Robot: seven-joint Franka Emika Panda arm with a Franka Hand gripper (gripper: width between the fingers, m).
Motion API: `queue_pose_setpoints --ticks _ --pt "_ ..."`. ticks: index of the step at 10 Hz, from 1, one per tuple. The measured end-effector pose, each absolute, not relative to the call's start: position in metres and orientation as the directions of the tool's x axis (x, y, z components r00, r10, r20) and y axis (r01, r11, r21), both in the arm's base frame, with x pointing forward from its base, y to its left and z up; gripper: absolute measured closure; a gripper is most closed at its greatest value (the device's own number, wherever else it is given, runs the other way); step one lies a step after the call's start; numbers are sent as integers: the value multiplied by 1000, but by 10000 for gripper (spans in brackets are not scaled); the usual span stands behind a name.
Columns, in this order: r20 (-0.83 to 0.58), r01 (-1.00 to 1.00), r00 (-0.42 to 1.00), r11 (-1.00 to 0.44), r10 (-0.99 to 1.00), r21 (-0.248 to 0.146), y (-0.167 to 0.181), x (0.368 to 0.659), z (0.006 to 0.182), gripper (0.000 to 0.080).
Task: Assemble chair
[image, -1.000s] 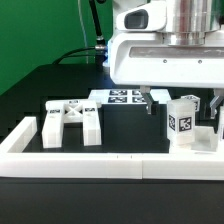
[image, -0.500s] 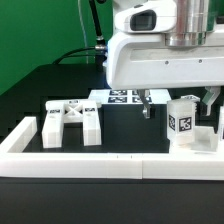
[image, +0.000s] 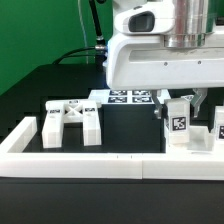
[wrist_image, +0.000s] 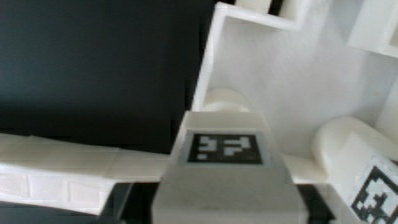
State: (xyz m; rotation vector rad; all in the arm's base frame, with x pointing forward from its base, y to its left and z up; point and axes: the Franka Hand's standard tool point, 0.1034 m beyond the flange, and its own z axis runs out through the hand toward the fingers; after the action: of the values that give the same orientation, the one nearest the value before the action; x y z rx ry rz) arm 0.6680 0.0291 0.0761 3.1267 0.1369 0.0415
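Note:
The chair is in loose white tagged parts. In the exterior view my gripper (image: 180,108) has come down over a small upright block (image: 180,125) with a square tag, one finger (image: 159,106) on each side of it. The wrist view shows the same block (wrist_image: 226,150) filling the gap between my dark fingers (wrist_image: 139,202), so the gripper (wrist_image: 222,205) is shut on it. A cross-braced frame (image: 72,122) lies at the exterior view's left. Another tagged part (image: 217,127) stands close to the block on the exterior view's right, and it also shows in the wrist view (wrist_image: 365,180).
The long white border wall (image: 100,160) runs along the front and turns back at the exterior view's left (image: 22,132). The marker board (image: 122,97) lies flat behind the parts. A larger white part (wrist_image: 267,50) shows beyond the block in the wrist view.
My fingers stood wide apart, well clear of the block, in both earlier frames. They have now closed in against its two sides. The cross-braced frame has not moved.

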Motion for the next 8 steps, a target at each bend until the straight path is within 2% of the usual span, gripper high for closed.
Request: queue_pose_setpoints --ticks 4,6,8 --pt "31 -293 955 -956 -294 -12 29 667 74 509" --pt "34 -502 863 -864 -503 -33 30 668 73 509" --pt "23 -717 696 -696 -718 -41 36 668 73 509"
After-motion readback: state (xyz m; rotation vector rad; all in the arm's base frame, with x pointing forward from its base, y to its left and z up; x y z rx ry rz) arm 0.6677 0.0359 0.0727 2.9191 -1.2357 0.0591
